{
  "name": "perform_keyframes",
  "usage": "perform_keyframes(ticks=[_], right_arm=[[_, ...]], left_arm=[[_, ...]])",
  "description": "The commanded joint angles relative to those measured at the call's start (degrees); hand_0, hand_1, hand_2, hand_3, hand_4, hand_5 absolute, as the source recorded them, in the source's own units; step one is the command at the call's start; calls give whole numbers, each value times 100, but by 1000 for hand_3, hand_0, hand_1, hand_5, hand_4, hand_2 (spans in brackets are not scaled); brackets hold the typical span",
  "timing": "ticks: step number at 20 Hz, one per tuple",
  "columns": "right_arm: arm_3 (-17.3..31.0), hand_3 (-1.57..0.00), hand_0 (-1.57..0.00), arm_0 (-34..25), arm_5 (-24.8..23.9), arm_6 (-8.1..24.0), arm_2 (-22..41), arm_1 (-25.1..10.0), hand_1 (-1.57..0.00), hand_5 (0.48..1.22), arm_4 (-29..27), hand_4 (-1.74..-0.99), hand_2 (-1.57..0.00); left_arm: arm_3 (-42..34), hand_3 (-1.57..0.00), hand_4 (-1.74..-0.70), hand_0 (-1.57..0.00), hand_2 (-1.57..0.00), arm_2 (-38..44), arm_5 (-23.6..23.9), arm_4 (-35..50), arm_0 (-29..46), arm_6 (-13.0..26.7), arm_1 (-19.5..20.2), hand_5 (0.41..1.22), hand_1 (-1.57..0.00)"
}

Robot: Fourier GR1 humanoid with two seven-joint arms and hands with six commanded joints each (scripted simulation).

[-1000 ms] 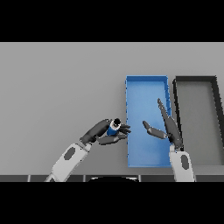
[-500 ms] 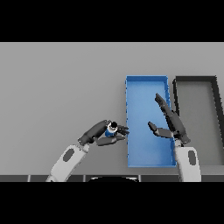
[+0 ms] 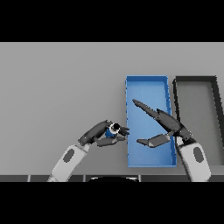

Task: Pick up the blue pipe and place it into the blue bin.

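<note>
The blue pipe (image 3: 112,130) is a short blue tube with a pale open end, held in my left hand (image 3: 98,134), whose fingers and thumb curl round it just left of the blue bin (image 3: 147,83). The pipe sits above the table, a little outside the bin's left wall. My right hand (image 3: 168,124) reaches over the bin's inside from the lower right, fingers straight and spread toward the upper left, thumb pointing left, holding nothing.
A black bin (image 3: 196,81) stands directly right of the blue bin, its right part cut off by the view's edge. The grey table (image 3: 61,87) stretches to the left and behind.
My right hand has swung left and further over the blue bin, its fingers now stretched toward the upper left. The left hand with the pipe has hardly shifted.
</note>
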Motion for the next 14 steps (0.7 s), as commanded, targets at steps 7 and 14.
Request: perform_keyframes(ticks=[7, 14], right_arm=[[32, 1, 1, -662, 333, 799, 540, 135, 1, 525, -417, -1220, 1], [475, 1, 1, -1305, 576, 1135, 1101, 664, 1, 514, -277, -1200, 1]], left_arm=[[3, -1571, -1476, -1571, -1571, 122, -134, -61, -18, 118, -154, 1221, -1571], [96, -1571, -1468, -1571, -1571, 299, -515, 79, -18, 2, -252, 1221, -1571]])
